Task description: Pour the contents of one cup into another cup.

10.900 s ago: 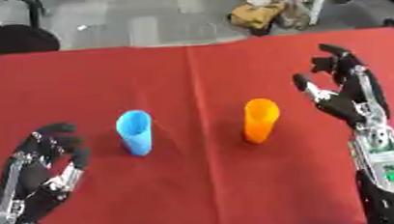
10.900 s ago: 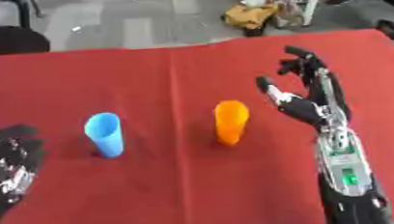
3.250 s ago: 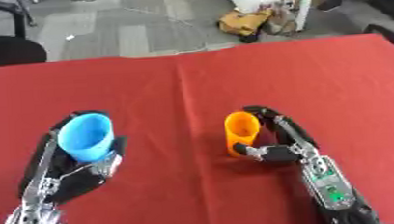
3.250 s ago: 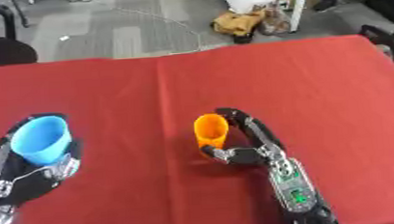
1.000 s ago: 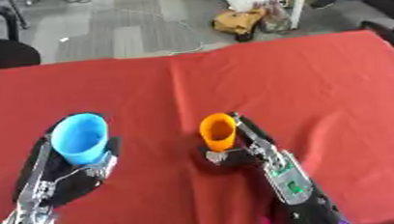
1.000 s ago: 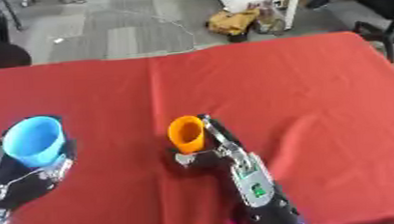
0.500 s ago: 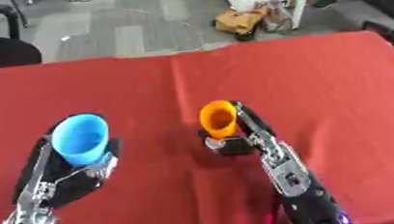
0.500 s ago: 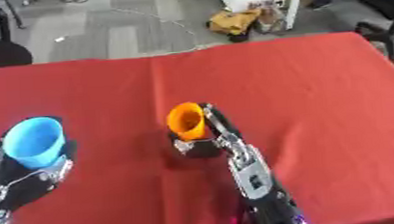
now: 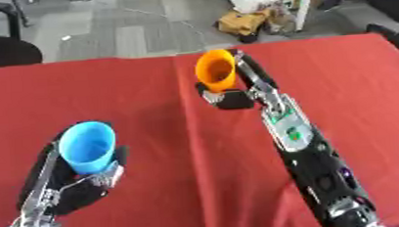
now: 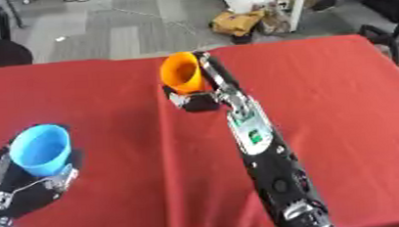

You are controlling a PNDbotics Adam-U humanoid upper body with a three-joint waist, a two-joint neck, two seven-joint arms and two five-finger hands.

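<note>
Red cloth (image 9: 134,104) covers the table, with grey floor beyond its far edge. We hold a blue plastic cup (image 9: 88,147) in our left hand (image 9: 66,188), fingers curled round it, near left. Our right hand (image 9: 232,96) wraps an orange plastic cup (image 9: 215,71), raised at far centre, mouth tipped toward us. We judge the carry step under way; next, bring orange over blue, then tilt.
</note>
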